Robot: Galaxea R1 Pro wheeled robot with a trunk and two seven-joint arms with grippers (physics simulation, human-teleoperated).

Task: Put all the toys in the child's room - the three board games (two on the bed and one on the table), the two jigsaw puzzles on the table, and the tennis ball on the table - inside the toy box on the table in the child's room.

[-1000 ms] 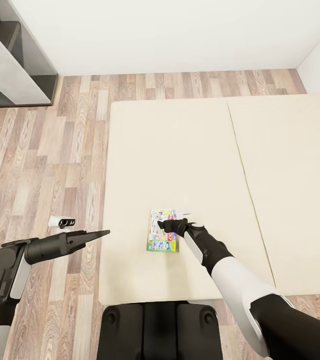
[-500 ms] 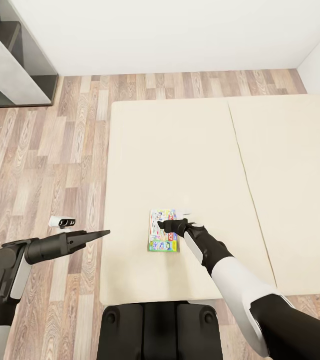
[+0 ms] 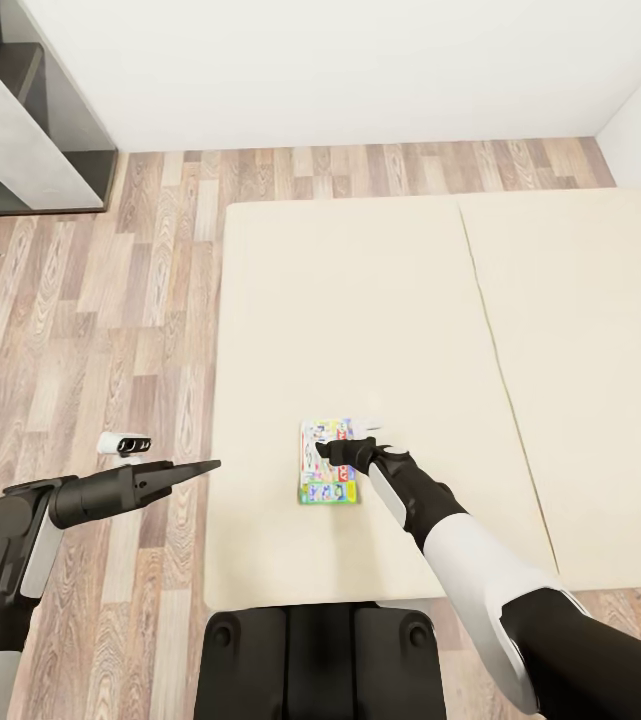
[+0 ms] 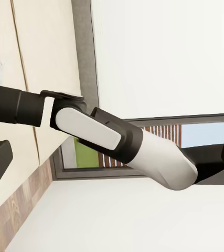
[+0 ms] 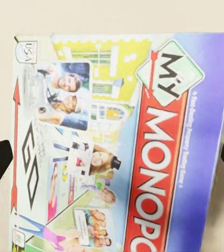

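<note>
Board game [image 3: 327,463]: flat on the bed [image 3: 360,300], near its front edge, closer to the left edge than to the mattress seam. Right end effector [image 3: 322,449]: directly above the board game, fingers either side of it. Left end effector [image 3: 205,466]: over the floor [image 3: 110,320], just beside the bed's left edge. Shelf unit [image 3: 20,130]: far left corner, against the wall.

White wall [image 3: 360,70] runs across the far side, well beyond the arms; wood-plank floor [image 3: 110,330] spreads under and ahead of the left gripper; a grey and black shelf unit [image 3: 20,130] stands far ahead on that side; a grey-framed window [image 4: 143,152] shows greenery; the light is soft and even.
</note>
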